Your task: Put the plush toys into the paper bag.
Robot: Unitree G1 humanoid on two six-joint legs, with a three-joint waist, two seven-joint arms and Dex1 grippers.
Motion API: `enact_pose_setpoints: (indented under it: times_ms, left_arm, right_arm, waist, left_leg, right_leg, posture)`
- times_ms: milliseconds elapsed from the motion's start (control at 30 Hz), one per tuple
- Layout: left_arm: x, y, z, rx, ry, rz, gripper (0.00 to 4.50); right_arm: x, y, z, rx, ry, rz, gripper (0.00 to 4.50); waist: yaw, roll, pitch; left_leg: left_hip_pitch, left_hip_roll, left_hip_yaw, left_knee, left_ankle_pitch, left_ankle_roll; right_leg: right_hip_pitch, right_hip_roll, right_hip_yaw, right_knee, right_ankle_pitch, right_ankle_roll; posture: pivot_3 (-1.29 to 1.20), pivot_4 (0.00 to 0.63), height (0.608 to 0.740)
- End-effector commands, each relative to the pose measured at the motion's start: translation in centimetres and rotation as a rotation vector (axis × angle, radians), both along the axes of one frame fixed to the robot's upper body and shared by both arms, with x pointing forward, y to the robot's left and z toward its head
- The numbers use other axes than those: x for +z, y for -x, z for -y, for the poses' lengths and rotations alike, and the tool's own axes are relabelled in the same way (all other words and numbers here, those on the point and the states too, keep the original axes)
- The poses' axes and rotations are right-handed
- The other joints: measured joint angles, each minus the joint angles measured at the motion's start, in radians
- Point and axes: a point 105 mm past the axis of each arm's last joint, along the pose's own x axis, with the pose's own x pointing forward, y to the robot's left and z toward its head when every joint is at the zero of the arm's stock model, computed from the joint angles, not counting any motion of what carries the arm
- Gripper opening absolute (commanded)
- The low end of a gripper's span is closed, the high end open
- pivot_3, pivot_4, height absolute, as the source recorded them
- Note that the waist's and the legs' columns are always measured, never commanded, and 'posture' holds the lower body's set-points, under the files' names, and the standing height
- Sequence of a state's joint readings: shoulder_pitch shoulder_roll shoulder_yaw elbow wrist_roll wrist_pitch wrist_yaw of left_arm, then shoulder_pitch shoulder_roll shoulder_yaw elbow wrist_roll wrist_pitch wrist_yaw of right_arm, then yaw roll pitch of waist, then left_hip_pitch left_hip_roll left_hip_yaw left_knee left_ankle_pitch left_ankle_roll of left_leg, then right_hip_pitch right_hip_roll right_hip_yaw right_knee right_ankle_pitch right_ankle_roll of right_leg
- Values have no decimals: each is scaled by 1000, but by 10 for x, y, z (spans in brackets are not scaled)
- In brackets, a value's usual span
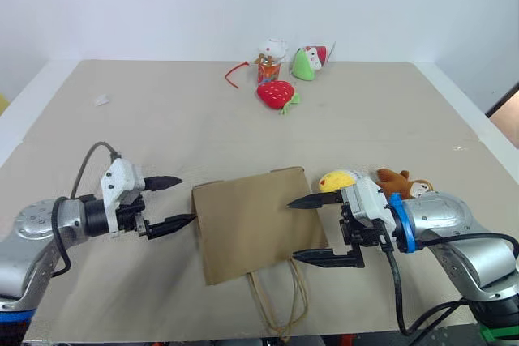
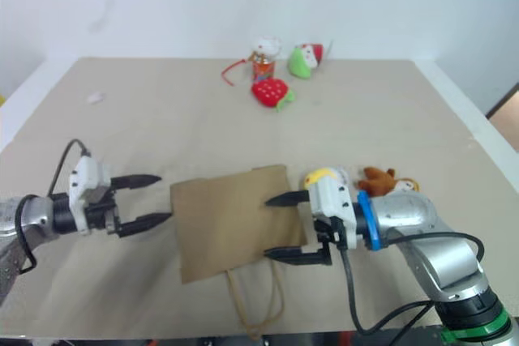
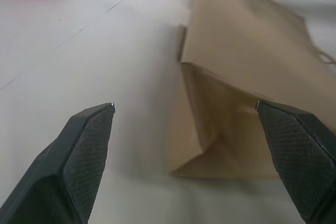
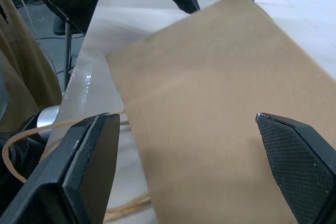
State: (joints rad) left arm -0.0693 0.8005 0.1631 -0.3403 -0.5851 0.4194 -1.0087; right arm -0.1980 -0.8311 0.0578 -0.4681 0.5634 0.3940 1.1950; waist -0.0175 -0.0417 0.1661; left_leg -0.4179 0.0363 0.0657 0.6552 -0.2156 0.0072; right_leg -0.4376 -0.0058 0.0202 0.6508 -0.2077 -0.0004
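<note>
The paper bag [image 1: 253, 220] is laid flat on the desk [image 1: 162, 119], its cord handles [image 1: 280, 301] trailing toward the desk's near edge. The left hand [image 1: 172, 201] is held released just beside the bag's left edge, nothing grasped between its black fingers. The right hand [image 1: 310, 228] is likewise spread wide and empty, its fingers poised over the bag's right edge. The yellow chick [image 1: 337, 179] is seen just right of the bag, with the brown animal [image 1: 401, 182] beside it, further right. Well beyond the bag, a red strawberry plush [image 1: 276, 94] lies.
</note>
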Motion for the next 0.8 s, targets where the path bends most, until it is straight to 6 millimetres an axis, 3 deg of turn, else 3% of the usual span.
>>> enact_pose_setpoints:
  times_ms: [33, 167, 267, 333, 367, 500, 533, 800]
  left_arm:
    - [2, -7, 6, -11, 27, 25, 4442]
    - [-1, -9, 18, -61, 53, 19, 4442]
    - [-2, -11, 22, -86, 66, 20, 3634]
    - [-2, -12, 24, -98, 75, 21, 2492]
    - [-2, -12, 25, -107, 83, 18, 2215]
    - [-2, -12, 29, -145, 83, 19, 386]
    - [-2, -12, 29, -147, 86, 21, 156]
    - [6, -25, 24, -84, 105, 71, 156]
  right_arm:
    - [9, 0, 5, -19, 8, 64, 4500]
    - [9, 1, 5, -29, 6, 67, 4500]
    - [9, 1, 6, -34, 8, 67, 4500]
    - [8, 0, 7, -37, 12, 69, 4500]
    - [7, 0, 8, -38, 14, 70, 4500]
    - [6, -1, 8, -41, 20, 73, 4500]
    - [6, 0, 8, -41, 21, 73, 4500]
    - [5, 0, 9, -44, 26, 79, 4500]
  waist:
    - [0, 0, 0]
    - [0, 0, 0]
    - [0, 0, 0]
    - [0, 0, 0]
    - [0, 0, 0]
    - [0, 0, 0]
    - [0, 0, 0]
    - [0, 0, 0]
  left_leg:
    - [0, 0, 0, 0, 0, 0]
    - [0, -1, 0, 0, 0, 0]
    - [0, -1, 1, 0, 0, 0]
    - [0, -1, 0, 0, 0, 0]
    - [0, -1, 0, 0, 0, 0]
    - [0, -1, 0, 0, 0, 0]
    - [0, -1, 0, 0, 0, 0]
    - [0, -1, 0, 0, 0, 0]
  right_leg:
    - [0, 0, 0, 0, 0, 0]
    - [0, 1, 0, 0, 1, 1]
    - [0, 1, 1, 0, 1, 1]
    - [0, 1, 1, 0, 1, 1]
    - [0, 1, 1, 0, 1, 1]
    - [0, 1, 1, 0, 1, 1]
    - [0, 1, 1, 0, 1, 1]
    - [0, 1, 1, 0, 1, 2]
  posture:
    - [0, 150, 740]
    - [0, 150, 740]
    - [0, 150, 740]
    - [0, 150, 740]
    - [0, 150, 740]
    - [0, 150, 740]
    - [0, 150, 740]
    - [0, 150, 740]
